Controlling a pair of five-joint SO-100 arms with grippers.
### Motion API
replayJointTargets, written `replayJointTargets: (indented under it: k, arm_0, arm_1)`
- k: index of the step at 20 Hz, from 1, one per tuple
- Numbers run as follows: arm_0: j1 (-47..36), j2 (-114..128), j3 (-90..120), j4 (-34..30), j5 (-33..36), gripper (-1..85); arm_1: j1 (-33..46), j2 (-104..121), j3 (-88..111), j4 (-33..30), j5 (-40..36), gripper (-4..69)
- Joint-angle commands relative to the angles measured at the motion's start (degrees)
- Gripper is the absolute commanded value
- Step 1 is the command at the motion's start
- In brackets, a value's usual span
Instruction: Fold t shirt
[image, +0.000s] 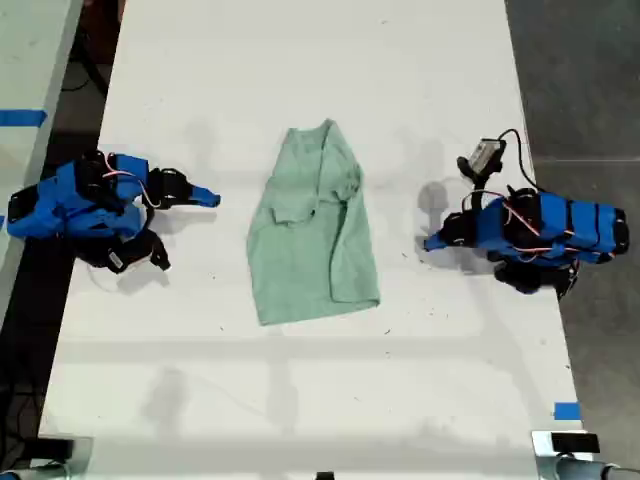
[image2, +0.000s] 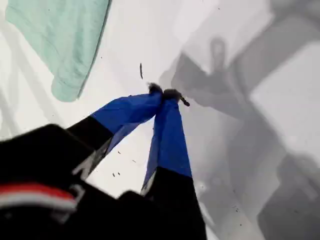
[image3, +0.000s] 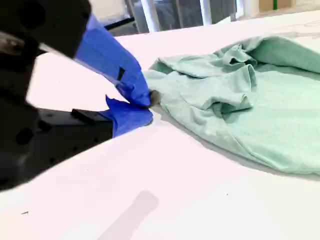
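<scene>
- The t shirt (image: 315, 230) lies partly folded and rumpled mid-table, between my two sets of fingers.
- My first gripper (image2: 165, 94) has its fingers together, empty, the cloth off to one side of the tips.
- My second gripper (image3: 145, 107) is pinched together, empty, right beside a hem; advancing like this could shove and bunch the fold.
- The table (image: 300, 400) offers bare room all around.

A robotics lab — white worktable (image: 300, 400) with blue tape marks (image: 566, 411), loose cables, grey floor (image: 580, 80).
</scene>
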Motion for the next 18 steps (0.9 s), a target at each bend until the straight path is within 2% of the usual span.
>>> replayJointTargets:
  k: [1, 9, 11, 13, 14, 16, 18]
  arm_0:
    - [9.40, 0.53, 1.05, -1.85, -5.71, 0.0]
    - [9.67, 0.53, 0.88, -1.76, -5.80, 0.0]
    - [9.49, 0.26, -4.39, 2.64, -17.23, 0.0]
    - [11.69, -14.85, -17.31, 1.93, -20.92, -0.1]
    - [13.97, -26.63, -24.43, 2.20, -23.12, -0.1]
    - [21.36, -43.33, -35.95, 2.64, -32.61, 0.0]
    - [26.10, -50.89, -39.64, -0.35, -39.81, 2.8]
  arm_1:
    - [-0.97, 0.62, 1.67, 0.97, 3.60, -1.1]
    - [-0.97, 0.62, 1.67, 0.97, 3.34, -1.1]
    - [-0.79, 0.62, 1.67, 0.97, 3.25, -1.1]
    - [-0.44, 0.62, 1.67, 0.97, 2.99, -1.1]
    - [-0.44, 0.62, 1.67, 0.97, 3.08, -1.1]
    - [-0.62, 0.62, 1.67, 0.97, 3.16, -1.1]
    - [-0.79, 0.62, 1.67, 0.97, 3.25, -1.1]
